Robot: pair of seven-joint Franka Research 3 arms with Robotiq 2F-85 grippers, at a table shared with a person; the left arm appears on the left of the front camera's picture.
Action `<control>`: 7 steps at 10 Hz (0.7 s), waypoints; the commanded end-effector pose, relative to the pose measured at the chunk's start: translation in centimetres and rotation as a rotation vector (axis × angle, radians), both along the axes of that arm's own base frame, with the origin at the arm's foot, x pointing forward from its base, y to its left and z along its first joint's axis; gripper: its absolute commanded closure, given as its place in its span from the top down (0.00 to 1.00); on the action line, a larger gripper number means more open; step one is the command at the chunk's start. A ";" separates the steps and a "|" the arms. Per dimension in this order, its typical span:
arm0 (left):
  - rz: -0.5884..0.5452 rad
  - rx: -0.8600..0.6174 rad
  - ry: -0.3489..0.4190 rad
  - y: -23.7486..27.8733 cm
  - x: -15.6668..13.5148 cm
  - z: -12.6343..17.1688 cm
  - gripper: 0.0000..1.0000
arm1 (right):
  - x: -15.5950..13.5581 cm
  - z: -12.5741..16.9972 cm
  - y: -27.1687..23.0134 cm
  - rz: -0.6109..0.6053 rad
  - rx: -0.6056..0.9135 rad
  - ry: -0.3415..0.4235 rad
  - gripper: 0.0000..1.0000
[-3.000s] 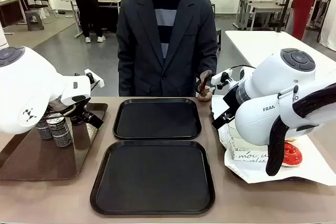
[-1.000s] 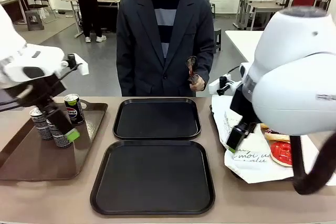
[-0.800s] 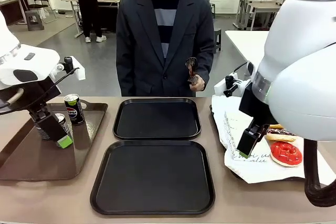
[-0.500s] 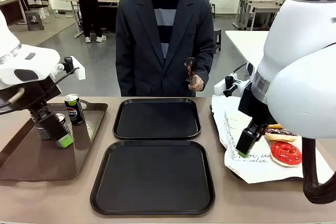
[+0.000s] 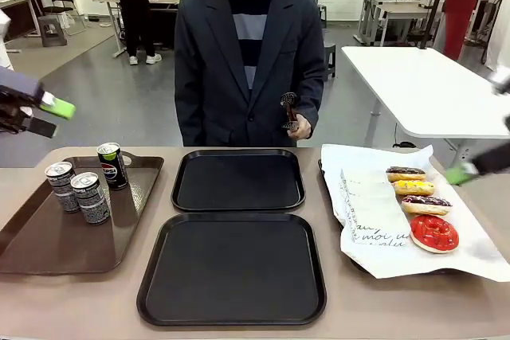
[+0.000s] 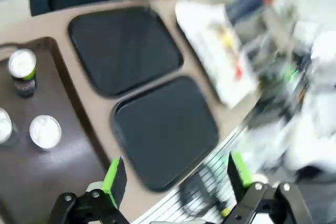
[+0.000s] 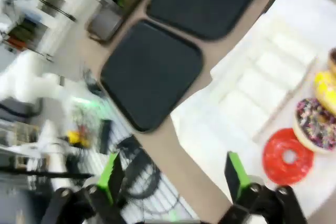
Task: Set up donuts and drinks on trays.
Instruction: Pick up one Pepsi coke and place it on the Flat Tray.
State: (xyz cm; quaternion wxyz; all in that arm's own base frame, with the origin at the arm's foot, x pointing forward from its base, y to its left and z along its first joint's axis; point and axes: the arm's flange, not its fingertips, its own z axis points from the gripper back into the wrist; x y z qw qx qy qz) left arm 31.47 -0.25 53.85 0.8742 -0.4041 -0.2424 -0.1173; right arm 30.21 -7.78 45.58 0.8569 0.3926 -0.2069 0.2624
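The fingers (image 6: pixel 111 176) of my left gripper (image 6: pixel 174 167) are spread wide and hold nothing, raised well above the table's left end. Below it I see three drinks (image 5: pixel 90 197) standing close together on the brown tray (image 5: pixel 48 248), none touched by either arm. The two black trays (image 5: pixel 233 270) lie in the middle, one behind the other. At right, four donuts (image 5: pixel 425 205) sit in a row on white paper (image 5: pixel 374 228). My right gripper (image 7: pixel 172 165) hangs over that paper, its fingers equally wide apart, gripping nothing.
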 end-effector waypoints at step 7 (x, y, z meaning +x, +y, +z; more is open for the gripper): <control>0.219 -0.396 0.191 14.1 -7.8 -10.6 1.00 | -8.9 -12.0 -11.6 -0.167 0.714 0.163 1.00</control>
